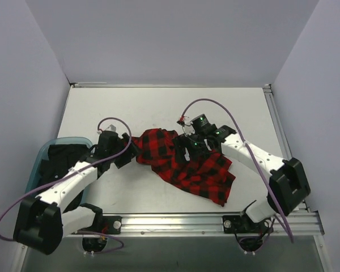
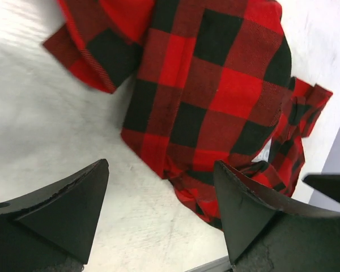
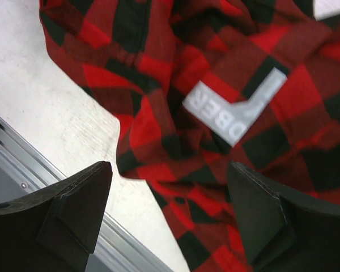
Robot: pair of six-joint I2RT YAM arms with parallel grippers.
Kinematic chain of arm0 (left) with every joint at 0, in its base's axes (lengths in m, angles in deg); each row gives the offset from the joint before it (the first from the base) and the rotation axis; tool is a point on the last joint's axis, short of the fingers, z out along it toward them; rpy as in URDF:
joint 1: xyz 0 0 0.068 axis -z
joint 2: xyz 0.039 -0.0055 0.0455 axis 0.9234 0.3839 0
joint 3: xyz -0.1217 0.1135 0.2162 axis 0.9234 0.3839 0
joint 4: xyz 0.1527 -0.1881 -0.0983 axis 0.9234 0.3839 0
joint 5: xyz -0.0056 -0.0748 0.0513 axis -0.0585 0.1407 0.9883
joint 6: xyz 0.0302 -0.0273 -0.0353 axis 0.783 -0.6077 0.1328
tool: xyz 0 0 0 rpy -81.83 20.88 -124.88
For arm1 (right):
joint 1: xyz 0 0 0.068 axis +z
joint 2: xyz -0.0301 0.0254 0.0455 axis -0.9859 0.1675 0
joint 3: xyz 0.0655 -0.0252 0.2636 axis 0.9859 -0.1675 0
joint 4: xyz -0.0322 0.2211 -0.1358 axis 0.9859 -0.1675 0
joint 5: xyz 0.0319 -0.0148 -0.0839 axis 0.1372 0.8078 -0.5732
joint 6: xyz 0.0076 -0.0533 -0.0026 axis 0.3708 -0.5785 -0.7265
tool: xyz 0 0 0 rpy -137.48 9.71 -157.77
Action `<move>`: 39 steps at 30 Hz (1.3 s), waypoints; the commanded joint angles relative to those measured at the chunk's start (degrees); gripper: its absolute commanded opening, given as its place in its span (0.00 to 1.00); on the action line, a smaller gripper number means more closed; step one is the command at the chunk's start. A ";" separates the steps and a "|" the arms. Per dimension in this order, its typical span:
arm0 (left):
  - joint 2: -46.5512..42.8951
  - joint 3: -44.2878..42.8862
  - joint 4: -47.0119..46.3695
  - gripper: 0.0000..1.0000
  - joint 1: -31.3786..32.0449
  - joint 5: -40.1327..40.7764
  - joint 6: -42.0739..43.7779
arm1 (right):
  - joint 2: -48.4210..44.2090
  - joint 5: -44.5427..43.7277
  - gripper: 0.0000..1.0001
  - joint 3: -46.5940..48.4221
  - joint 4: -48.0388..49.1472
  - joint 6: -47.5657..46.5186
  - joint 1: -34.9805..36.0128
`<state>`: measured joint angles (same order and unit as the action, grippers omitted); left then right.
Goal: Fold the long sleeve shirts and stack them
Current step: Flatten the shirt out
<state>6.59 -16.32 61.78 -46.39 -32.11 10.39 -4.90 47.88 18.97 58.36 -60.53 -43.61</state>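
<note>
The left claw (image 2: 161, 212) is spread wide with nothing between its jaws. It hangs over bare white worktop (image 2: 39, 130), with the near hem of the red-and-black buffalo-check flannel shirt (image 2: 215, 96) just ahead of its fingertips. That placement suits a reach for an edge, since the cloth here lies fairly flat and ends in a clean border. A loose flap, perhaps a sleeve end (image 2: 85, 56), sticks out to one side, though which part of the shirt it is cannot be told.

The right claw (image 3: 170, 218) is likewise wide open and holds nothing. It hovers above a rumpled fold of the shirt where white block lettering (image 3: 232, 110) shows, creased and only partly readable. Below it the shirt's edge runs close to the metal rail (image 3: 22, 170) at the worktop's near side.

From above, the shirt lies crumpled in a diagonal heap across the middle of the worktop, with the left claw (image 1: 129, 154) at its left end and the right claw (image 1: 186, 150) over its centre. Neither sleeve is laid out, so folding has not really begun. The two claws seem stationed at separate parts of the cloth so they can pull it apart and flatten it.

A pale blue bin (image 1: 42, 156) holding dark fabric sits at the left edge, beside the left arm.
</note>
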 commanded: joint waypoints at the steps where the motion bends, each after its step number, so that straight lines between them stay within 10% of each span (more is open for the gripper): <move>1: 5.05 -4.78 -9.19 0.83 -0.30 -8.63 1.65 | 5.44 5.14 0.84 5.06 3.31 -4.77 -0.02; 5: 10.76 -7.86 -10.87 0.83 -0.30 -8.73 2.36 | 10.63 8.22 0.79 6.82 3.66 -6.26 -0.10; 18: 25.54 -11.82 -14.73 0.76 0.41 -11.89 2.80 | 7.05 16.31 0.00 5.69 -1.08 -8.02 3.84; 27: 24.40 -9.71 -14.56 0.72 0.85 -10.66 5.17 | 3.34 1.20 0.01 3.58 0.41 4.08 25.81; 36: 22.47 -6.28 -14.30 0.72 0.94 -9.43 7.46 | 11.70 -2.29 0.31 8.50 -5.47 8.32 36.99; 39: 21.24 -5.67 -14.21 0.72 1.29 -9.87 8.51 | 6.00 -11.60 0.56 6.84 -8.72 11.13 33.58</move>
<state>30.96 -22.26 49.32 -45.62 -42.23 16.44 7.93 46.33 24.15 55.24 -52.86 -6.54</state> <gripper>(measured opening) 0.723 0.484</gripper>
